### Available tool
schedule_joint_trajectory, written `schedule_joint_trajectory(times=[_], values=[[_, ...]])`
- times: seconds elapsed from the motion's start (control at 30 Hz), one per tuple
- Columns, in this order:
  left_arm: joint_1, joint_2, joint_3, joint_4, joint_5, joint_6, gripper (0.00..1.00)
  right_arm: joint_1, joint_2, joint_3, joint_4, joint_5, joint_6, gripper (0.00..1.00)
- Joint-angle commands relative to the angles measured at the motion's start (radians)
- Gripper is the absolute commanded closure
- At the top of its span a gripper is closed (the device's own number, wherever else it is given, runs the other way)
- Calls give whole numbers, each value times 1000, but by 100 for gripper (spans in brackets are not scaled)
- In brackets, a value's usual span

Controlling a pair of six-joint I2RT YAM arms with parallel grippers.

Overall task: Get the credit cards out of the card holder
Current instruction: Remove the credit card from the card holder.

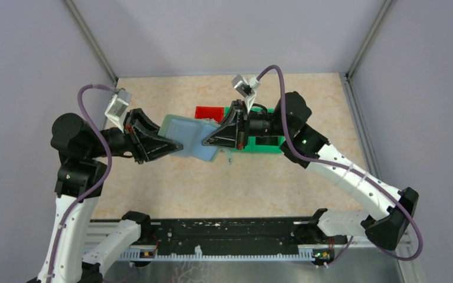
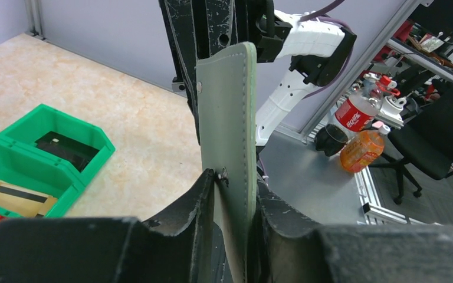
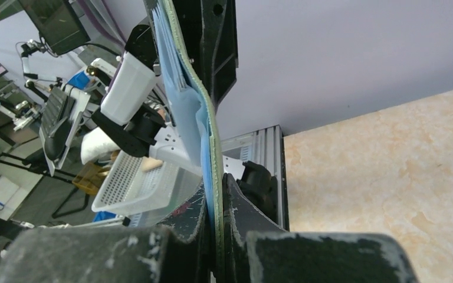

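- Flat pale grey-green folding card holder [image 1: 191, 138] is off the beige table [image 1: 183, 188], opened out and spanning the gap between the two grippers, in front of the small red plastic bin [image 1: 209, 111].
- Right gripper [image 3: 215, 188]: fingers pressed together on one edge of the holder, with the blue lining facing its camera.
- Left gripper [image 2: 233, 183]: fingers sit close on either side of the opposite edge, beside the snap stud. Cannot tell whether they press or merely flank it.
- Green plastic two-compartment bin [image 2: 88, 162]: one compartment holds a dark grey rectangular card [image 2: 65, 147], the other a pale tan card with a dark stripe [image 2: 15, 197].
- Judgement: those two look like cards already removed, so the task seems partly done.
- Layered blue pocket edges show in the right wrist view. Cannot tell whether any card is inside, so the pockets need checking.
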Motion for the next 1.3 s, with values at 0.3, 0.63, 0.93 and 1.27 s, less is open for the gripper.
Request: schedule_joint_trajectory(times=[0.3, 0.63, 0.93, 1.27], values=[[-3, -14, 31, -33, 54, 63, 68, 20, -85, -37, 32, 23, -38, 100], [-3, -12, 19, 62, 168, -46, 68, 20, -76, -29, 21, 7, -55, 100], [-3, -8, 14, 90, 190, -70, 74, 20, -77, -25, 14, -20, -70, 100], [-3, -2, -7, 178, 232, -176, 76, 20, -78, -23, -14, -19, -93, 100]])
